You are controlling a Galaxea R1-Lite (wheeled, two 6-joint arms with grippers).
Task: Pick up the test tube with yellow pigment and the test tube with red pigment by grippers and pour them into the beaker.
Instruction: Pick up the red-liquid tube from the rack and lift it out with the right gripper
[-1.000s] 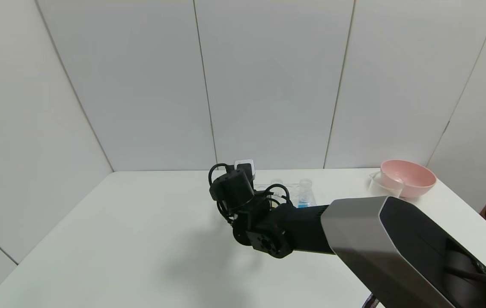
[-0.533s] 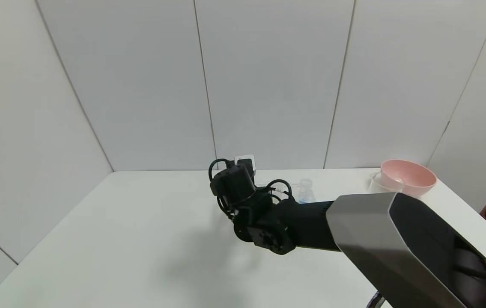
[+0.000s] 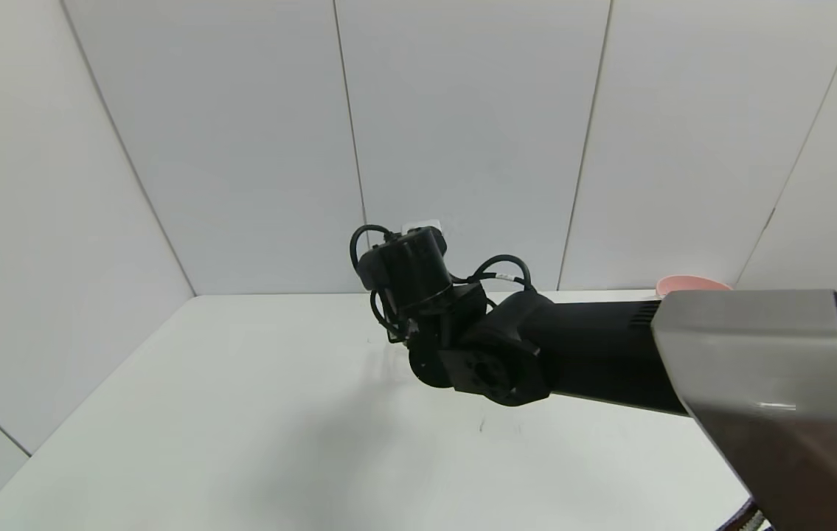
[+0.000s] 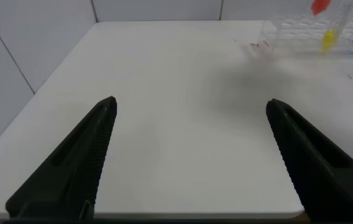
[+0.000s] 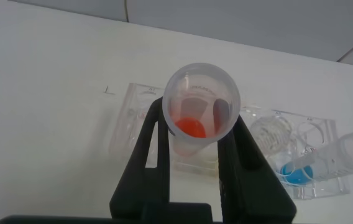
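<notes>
Two robot arms work over a white surface boxed in by pale wall panels. From the head view, the right arm reaches in from the near right toward the middle, its black wrist raised above the far part of the surface; its own fingers are hidden there behind the wrist.

The right wrist view looks straight down the right hand. Its two black fingers are closed on the test tube with red pigment, which stands upright between them, its open mouth toward the camera and a little red-orange liquid at its bottom. The tube is lifted above a clear many-holed tube rack that sits on the surface. A tube with blue liquid leans in the rack, to one side of the held tube.

The left wrist view shows the left hand well above the surface, at its near edge, its two black fingers spread wide apart with nothing between them. Far off in that view stands the same rack, with the test tube with yellow pigment in it, the blue tube just beside it, and the red liquid higher up.

Only the rim of a pink bowl shows at the far right in the head view, behind the right arm. I cannot see the beaker.
</notes>
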